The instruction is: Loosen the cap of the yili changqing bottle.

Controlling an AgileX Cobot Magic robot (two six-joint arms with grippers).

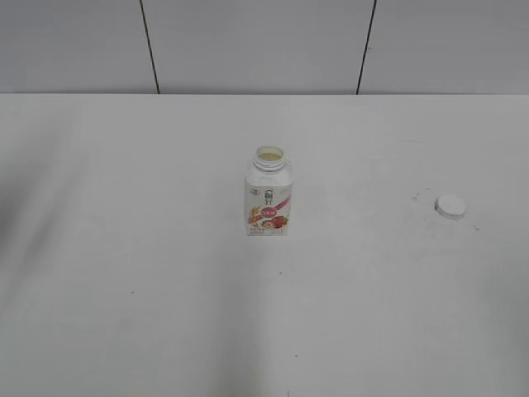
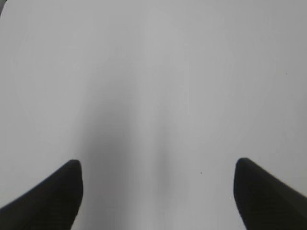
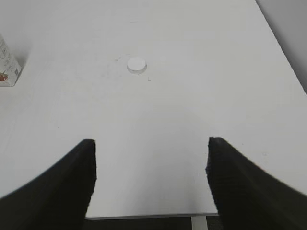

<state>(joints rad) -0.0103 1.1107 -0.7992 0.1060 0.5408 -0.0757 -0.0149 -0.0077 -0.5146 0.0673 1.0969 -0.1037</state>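
**Cap off, bottle open, both grippers empty**

We saw the yili changqing bottle [image 1: 269, 197] standing upright near the middle of the white table [image 1: 124, 289], its threaded neck bare and its mouth open. The cap [image 1: 450, 206] lay flat on the table well apart from the bottle, off to the right in the exterior view. In the right wrist view we found the cap [image 3: 136, 65] ahead of the right gripper [image 3: 151, 177], with a corner of the bottle [image 3: 8, 67] at the left edge. That gripper's jaws stood wide apart and held nothing. The left gripper [image 2: 158, 191] was likewise spread wide over bare table, with nothing between its dark fingers [image 2: 53, 196]. Neither arm showed in the exterior view.
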